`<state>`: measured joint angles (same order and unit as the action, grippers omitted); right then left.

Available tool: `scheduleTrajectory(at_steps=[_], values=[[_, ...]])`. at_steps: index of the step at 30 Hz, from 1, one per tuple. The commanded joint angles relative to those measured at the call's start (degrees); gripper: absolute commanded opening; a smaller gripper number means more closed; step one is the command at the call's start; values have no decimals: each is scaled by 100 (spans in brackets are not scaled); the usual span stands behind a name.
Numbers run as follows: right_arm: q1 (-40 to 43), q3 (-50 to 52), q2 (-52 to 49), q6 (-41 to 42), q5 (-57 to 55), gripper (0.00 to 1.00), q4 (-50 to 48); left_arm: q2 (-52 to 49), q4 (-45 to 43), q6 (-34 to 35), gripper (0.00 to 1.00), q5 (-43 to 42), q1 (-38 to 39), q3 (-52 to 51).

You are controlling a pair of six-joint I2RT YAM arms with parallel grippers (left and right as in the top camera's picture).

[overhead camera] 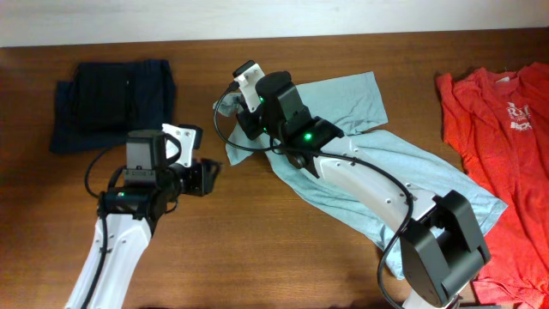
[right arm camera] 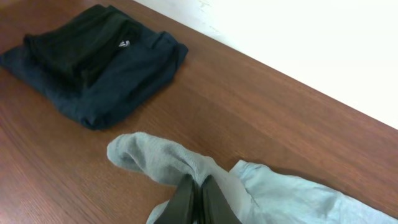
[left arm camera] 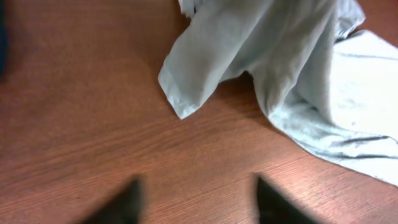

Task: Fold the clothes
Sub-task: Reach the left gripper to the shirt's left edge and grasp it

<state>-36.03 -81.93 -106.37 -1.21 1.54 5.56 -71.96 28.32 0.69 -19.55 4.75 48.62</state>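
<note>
Light-blue T-shirt (overhead camera: 403, 176) lies crumpled mid-table. In the overhead view its long axis runs diagonally from upper left, at the right gripper, to lower right by that arm's base.

Right gripper (right arm camera: 198, 194): jaws closed, pinching a bunched fold at the shirt's upper-left end; the cloth there appears raised off the wooden table (overhead camera: 283, 257).

Left gripper (left arm camera: 198, 200): jaws apart, holding nothing, hovering over bare wood. A free hanging corner (left arm camera: 180, 102) lies straight ahead of it, near but not touching.

Judgement: the left arm is the nearer one to that corner. The next move likely calls for a forward reach to take it, so both arms can spread the shirt flat.

Also present: folded navy garment (overhead camera: 116, 103) at left, well apart, and red shirt (overhead camera: 493, 120) at right, touching the light-blue one.
</note>
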Motion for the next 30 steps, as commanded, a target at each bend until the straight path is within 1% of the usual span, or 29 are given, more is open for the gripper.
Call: scheduleTrajectory(at_steps=[1, 3, 5, 9, 12, 13, 14, 15, 16, 19, 30], values=[[11, -74, -15, 68, -72, 4, -20, -221, -26, -28, 14, -101, 24, 98], [11, -74, -15, 70, -72, 5, -20, -352, -107, -28, 6, -70, 24, 98], [11, -74, -15, 70, -72, 5, -20, -514, -184, -26, 1, -61, 24, 98], [11, -74, -15, 70, -72, 5, -20, -988, -459, -26, 1, -63, 24, 98], [11, -74, -15, 70, -70, 4, -20, -1473, -901, 24, 1, -111, 24, 98], [11, -74, -15, 70, -72, 5, -20, -1587, -1029, 20, 2, -186, 24, 98], [11, -74, -15, 70, -70, 4, -17, -1692, -1163, 20, 8, -256, 24, 98], [11, -74, -15, 70, -72, 4, -17, -1775, -1274, 20, 21, -284, 24, 98], [11, -74, -15, 70, -72, 4, -20, -1843, -1366, 17, 36, -280, 24, 98], [11, -74, -15, 70, -72, 5, -20, -2052, -1700, 13, 41, -273, 24, 98], [11, -74, -15, 70, -72, 4, -22, -2546, -2124, -11, 41, -350, 90, 98]])
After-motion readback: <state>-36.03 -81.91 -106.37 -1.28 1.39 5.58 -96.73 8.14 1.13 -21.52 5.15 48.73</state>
